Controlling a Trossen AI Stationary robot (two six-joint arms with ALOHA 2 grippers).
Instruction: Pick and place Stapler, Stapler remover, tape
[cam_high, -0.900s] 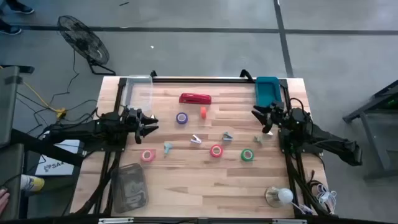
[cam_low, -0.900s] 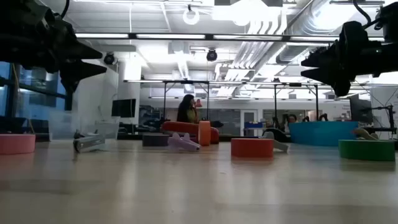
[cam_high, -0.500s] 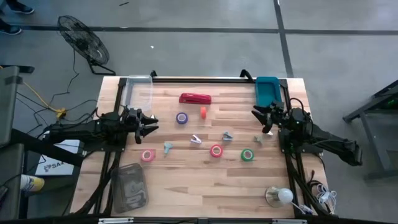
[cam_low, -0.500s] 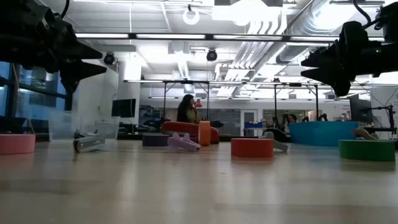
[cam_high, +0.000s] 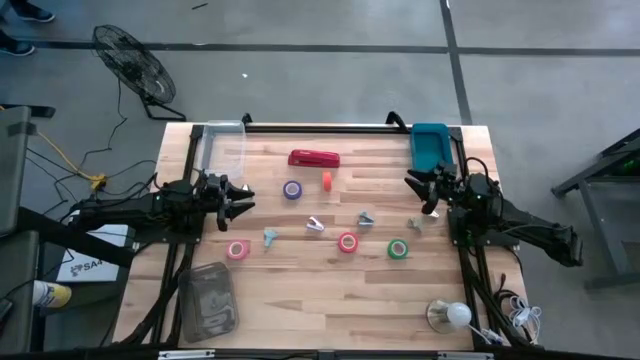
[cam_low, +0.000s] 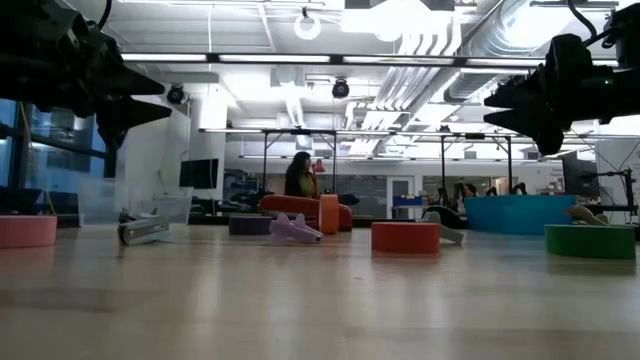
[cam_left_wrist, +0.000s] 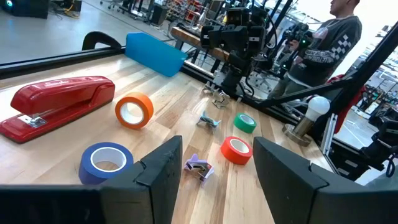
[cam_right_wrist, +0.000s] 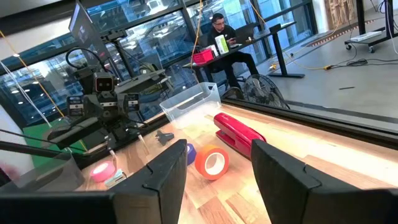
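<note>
The long red stapler (cam_high: 314, 158) lies flat near the table's far edge, also seen in the left wrist view (cam_left_wrist: 59, 106). The tape rolls lie flat mid-table: purple (cam_high: 292, 190), pink (cam_high: 237, 250), red (cam_high: 347, 242) and green (cam_high: 398, 249). An orange roll (cam_left_wrist: 134, 111) stands on its edge beside the stapler. Small pale staple removers (cam_high: 315, 225) (cam_high: 366, 220) (cam_high: 270, 236) lie among the rolls. My left gripper (cam_high: 243, 200) hovers open at the table's left side, pointing right. My right gripper (cam_high: 418, 190) hovers open at the right side, pointing left. Both are clear of everything.
A clear bin (cam_high: 222, 145) sits at the far-left corner, a teal bin (cam_high: 430, 145) at the far-right. A clear lidded container (cam_high: 208, 300) lies near the left front. A bulb lamp (cam_high: 450, 315) stands at the right front. People show beyond the table.
</note>
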